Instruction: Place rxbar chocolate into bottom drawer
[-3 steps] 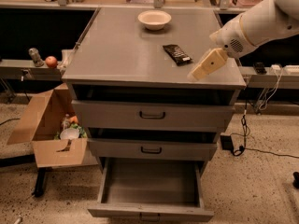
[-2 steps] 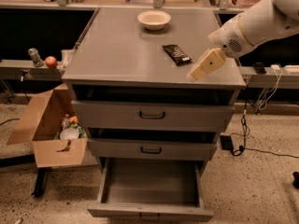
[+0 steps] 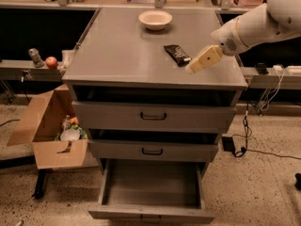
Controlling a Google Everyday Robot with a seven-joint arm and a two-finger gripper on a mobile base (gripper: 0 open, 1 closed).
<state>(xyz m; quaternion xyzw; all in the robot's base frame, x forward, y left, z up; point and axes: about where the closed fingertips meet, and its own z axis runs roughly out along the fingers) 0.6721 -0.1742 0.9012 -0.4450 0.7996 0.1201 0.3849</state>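
My gripper [image 3: 194,68] hangs over the right side of the grey cabinet top [image 3: 113,55]. It is a pale cream block on the end of my white arm [image 3: 254,25]. The arm comes in from 2 o'clock and the gripper points down toward 8 o'clock. I cannot tell if the gripper is open or closed. I see nothing held in it.

Just beside the tip, at 10 o'clock, lies the rxbar chocolate [image 3: 177,54]. It is small, flat and black. It lies flat on the cabinet top, turned a bit sideways. I cannot tell if the tip touches the end of the bar.

Farther off at 11 o'clock sits a cream round bowl [image 3: 155,19], near the back edge of the top. It is well apart from the bar.

Below, at 6 o'clock, are two shallow grey drawers [image 3: 153,117] with dark handles. They are pushed in. Under them the bottom drawer [image 3: 150,214] is pulled out. I can see its flat grey inside.

Way out at 8 o'clock a brown cardboard box [image 3: 44,147] stands on the floor beside the cabinet, with small things in it. Above it, on a low shelf, is a red apple [image 3: 51,61].
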